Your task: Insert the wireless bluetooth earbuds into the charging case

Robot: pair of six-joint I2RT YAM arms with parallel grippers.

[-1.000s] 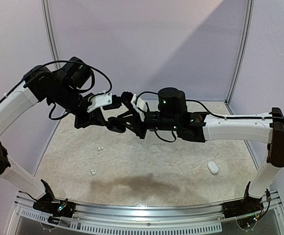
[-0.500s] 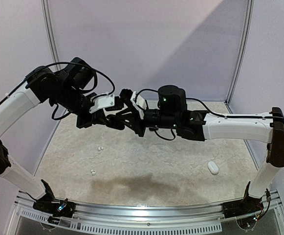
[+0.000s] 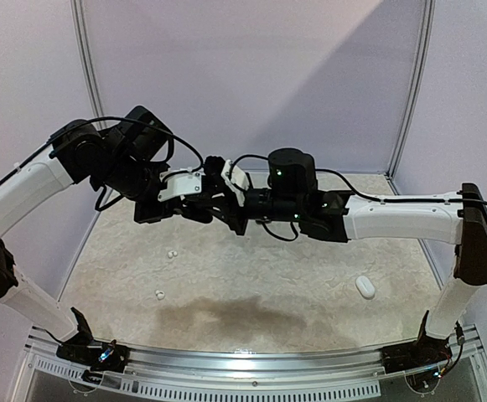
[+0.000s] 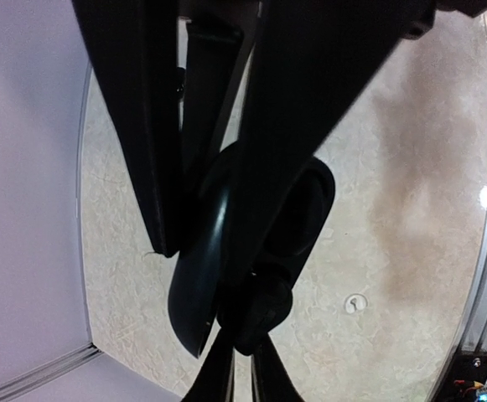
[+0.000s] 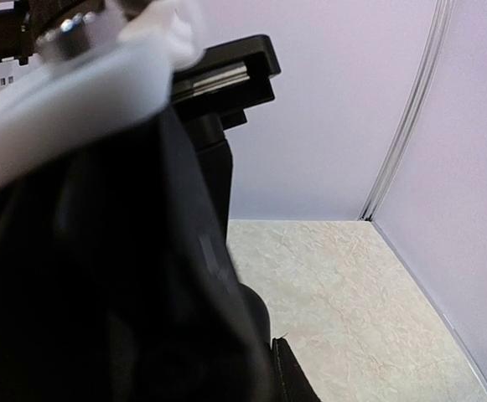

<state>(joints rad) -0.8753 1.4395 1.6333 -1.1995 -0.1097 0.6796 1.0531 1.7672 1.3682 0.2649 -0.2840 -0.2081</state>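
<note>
Both arms are raised and meet above the table's back middle. My right gripper is shut on an open black charging case, with its glossy lid swung to one side. In the left wrist view my left gripper comes up from below, shut on a small black earbud that it presses against the case's edge. Two white earbuds lie on the table at the left. One of them also shows in the left wrist view. The right wrist view is mostly blocked by dark close parts.
A white pebble-shaped case lies on the table at the right. Purple walls enclose the mottled beige table on three sides, with a metal rail along the near edge.
My left gripper has moved right and slightly down with the earbud, closing on the right gripper. The right gripper has barely moved.
</note>
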